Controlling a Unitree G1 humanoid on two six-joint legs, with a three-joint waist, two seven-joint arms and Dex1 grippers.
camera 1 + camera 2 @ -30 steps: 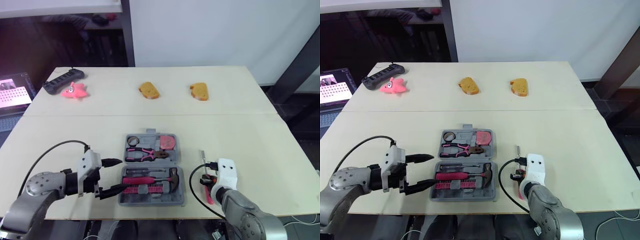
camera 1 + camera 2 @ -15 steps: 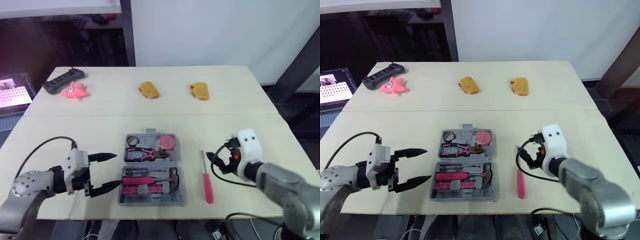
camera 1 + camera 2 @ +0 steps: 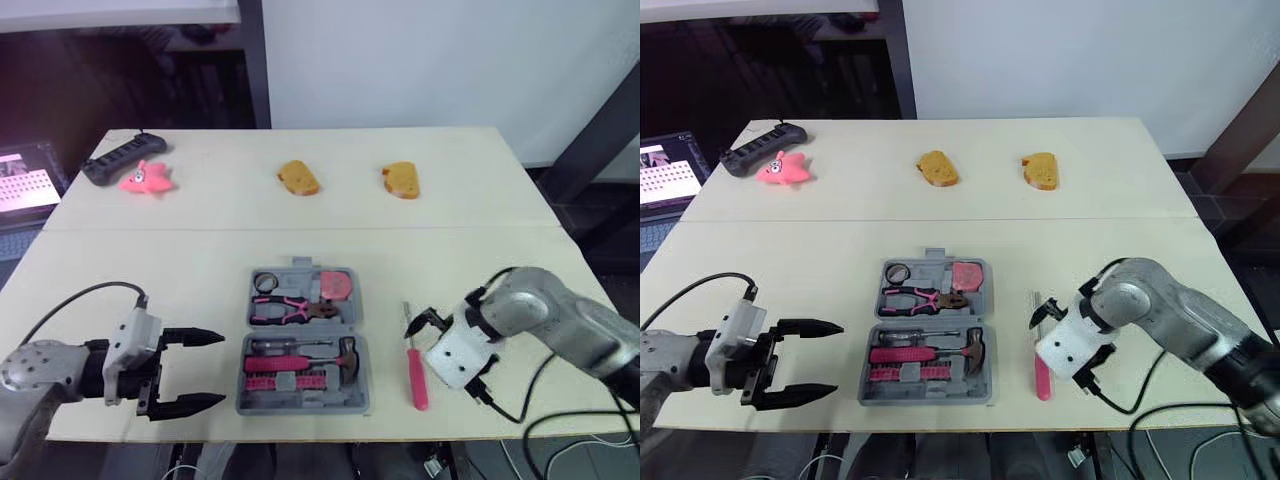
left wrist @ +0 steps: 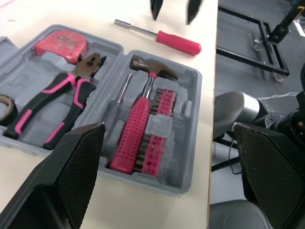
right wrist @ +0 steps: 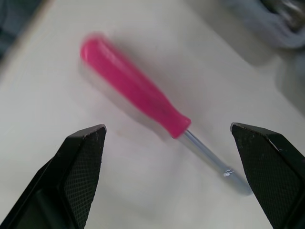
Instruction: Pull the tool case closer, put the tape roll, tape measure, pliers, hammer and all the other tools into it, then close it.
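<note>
screwdriver lies just right of the tool case; right gripper hovers spread over it, seemingly to grasp it; left gripper sits open

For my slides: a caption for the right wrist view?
Open right pincer frames the pink screwdriver lying on the table.

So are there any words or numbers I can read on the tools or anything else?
None can be read.
The laptop screen shows rows of marks, too small to read.
The case, tape measure and screwdriver show no lettering.
</note>
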